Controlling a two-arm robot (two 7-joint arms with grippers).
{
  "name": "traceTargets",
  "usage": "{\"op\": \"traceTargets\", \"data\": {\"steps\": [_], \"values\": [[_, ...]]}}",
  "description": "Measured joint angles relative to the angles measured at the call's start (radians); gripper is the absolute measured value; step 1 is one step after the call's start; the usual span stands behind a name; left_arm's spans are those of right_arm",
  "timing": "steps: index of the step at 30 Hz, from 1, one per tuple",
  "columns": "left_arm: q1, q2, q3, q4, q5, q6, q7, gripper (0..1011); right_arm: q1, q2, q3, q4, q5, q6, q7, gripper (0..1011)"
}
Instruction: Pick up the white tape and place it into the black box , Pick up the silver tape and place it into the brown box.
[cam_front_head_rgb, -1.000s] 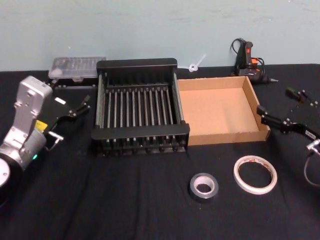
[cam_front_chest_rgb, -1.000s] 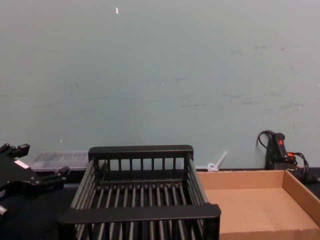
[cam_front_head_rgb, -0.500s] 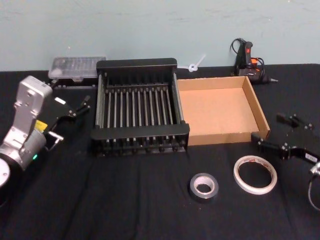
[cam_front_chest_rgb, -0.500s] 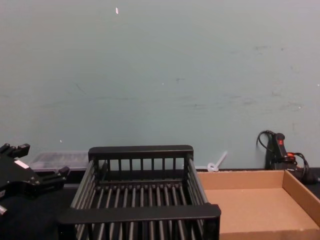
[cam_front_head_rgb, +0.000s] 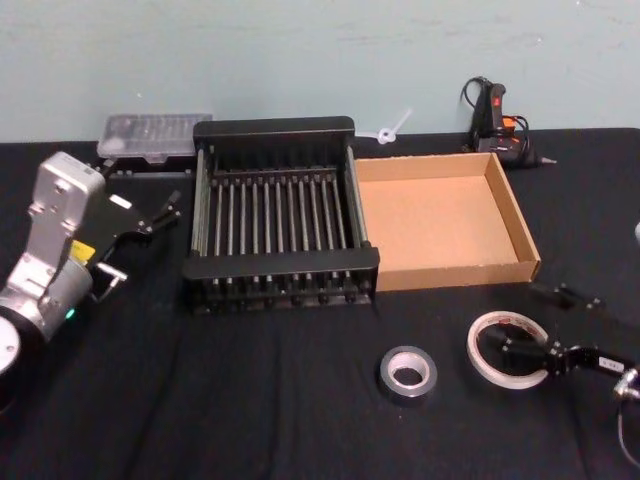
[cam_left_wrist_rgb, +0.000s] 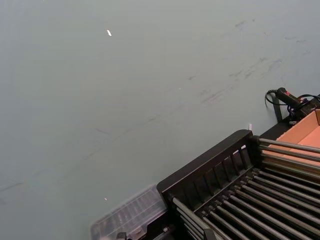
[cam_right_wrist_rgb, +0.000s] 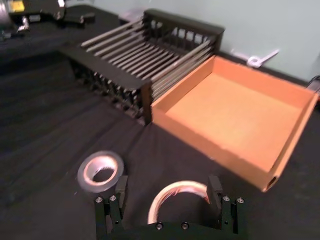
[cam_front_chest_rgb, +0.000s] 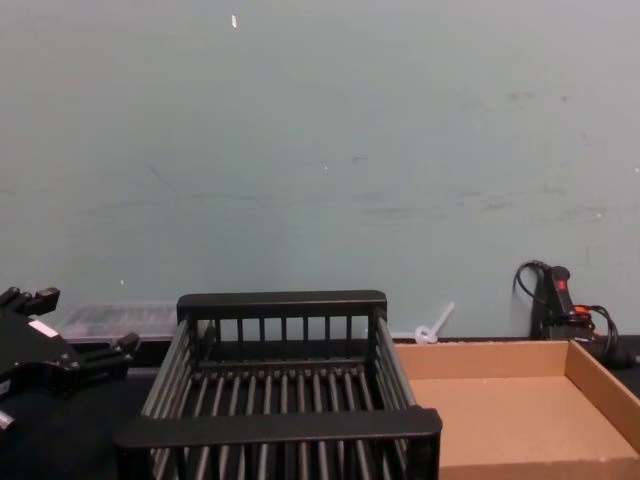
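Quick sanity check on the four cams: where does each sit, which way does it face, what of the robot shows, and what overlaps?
Head: high, facing forward and down on the black box, brown box, silver tape and white tape; shows both arms, the right end effector open at the white tape.
Chest: low, facing forward across the table; left end effector at lower left, idle.
Left wrist: faces wall and black box corner.
Right wrist: looks past its open fingers straddling the white tape.
Shared: all four see the black box and brown box.
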Motion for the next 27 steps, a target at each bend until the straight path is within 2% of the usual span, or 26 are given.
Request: {"op": "traceTargets", "data": {"steps": [6, 12, 27], "values": [[0.000, 0.000, 0.000, 0.000, 0.000, 0.000, 0.000, 1001, 0.008, 0.009, -0.025, 0.006, -0.013, 0.022, 0.006, 1002], [0.000, 0.000, 0.000, 0.000, 0.000, 0.000, 0.000, 1002, 0.031, 0.013, -0.058, 0.028, -0.057, 0.029, 0.007, 1002], [0.000, 0.000, 0.000, 0.000, 0.000, 0.000, 0.000, 1001, 0.065, -0.005, -0.102, 0.072, -0.137, 0.029, 0.027, 1002]]}}
